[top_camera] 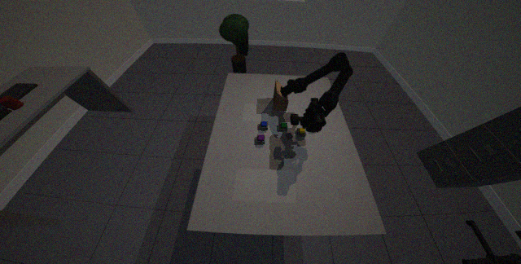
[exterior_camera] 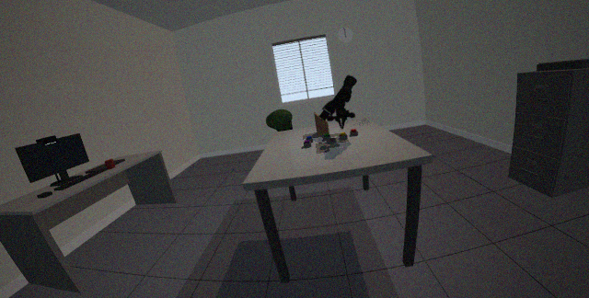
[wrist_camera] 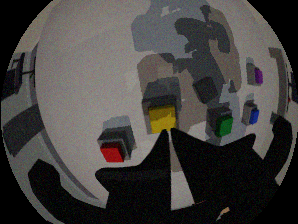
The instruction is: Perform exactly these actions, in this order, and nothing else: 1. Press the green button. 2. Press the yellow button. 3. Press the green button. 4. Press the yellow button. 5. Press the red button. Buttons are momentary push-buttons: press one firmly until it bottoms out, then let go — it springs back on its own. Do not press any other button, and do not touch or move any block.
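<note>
My gripper [wrist_camera: 168, 132] [top_camera: 296, 121] [exterior_camera: 343, 126] is shut and empty, its tip just above the near edge of the yellow button [wrist_camera: 162, 120] [top_camera: 301, 132] [exterior_camera: 342, 133]. In the wrist view the red button [wrist_camera: 112, 153] sits to the left of the yellow one and the green button [wrist_camera: 222, 124] to its right. The green button [top_camera: 283, 125] [exterior_camera: 326, 135] also shows in the top and exterior views. The red button [exterior_camera: 353, 131] is hidden behind the arm in the top view. I cannot tell whether the tip touches the yellow button.
A blue button [wrist_camera: 253, 116] [top_camera: 264, 125] and a purple button [wrist_camera: 258, 76] [top_camera: 260, 138] lie beyond the green one. A grey block lies just past the button row. A tall brown block [top_camera: 278, 93] [exterior_camera: 320, 125] stands near the arm's base.
</note>
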### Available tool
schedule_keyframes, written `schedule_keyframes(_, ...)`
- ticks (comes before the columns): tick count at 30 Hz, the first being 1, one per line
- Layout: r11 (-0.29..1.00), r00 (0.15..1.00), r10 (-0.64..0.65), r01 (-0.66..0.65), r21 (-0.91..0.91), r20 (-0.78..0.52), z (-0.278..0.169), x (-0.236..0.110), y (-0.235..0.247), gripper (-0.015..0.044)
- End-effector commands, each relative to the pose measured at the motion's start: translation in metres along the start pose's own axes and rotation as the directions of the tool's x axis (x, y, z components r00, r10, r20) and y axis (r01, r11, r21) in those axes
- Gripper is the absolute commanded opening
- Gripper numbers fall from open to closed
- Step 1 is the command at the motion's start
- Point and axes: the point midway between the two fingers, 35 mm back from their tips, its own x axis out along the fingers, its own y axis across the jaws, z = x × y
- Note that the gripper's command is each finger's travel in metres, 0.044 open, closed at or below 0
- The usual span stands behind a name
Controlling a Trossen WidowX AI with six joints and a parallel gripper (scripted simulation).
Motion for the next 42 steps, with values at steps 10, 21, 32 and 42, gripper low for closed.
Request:
schedule_keyframes(10,1.000,1.000,0.004,-0.004,0.002,0.004,0.001,0.019,0.001,0.0020)
schedule_keyframes(21,1.000,1.000,0.006,-0.006,0.002,0.003,0.000,0.036,0.001,0.0020)
schedule_keyframes(32,1.000,1.000,0.006,-0.006,0.002,0.003,0.000,0.036,0.001,0.0020)
schedule_keyframes(42,1.000,1.000,0.003,-0.003,0.001,0.007,0.001,0.030,0.001,0.0020)
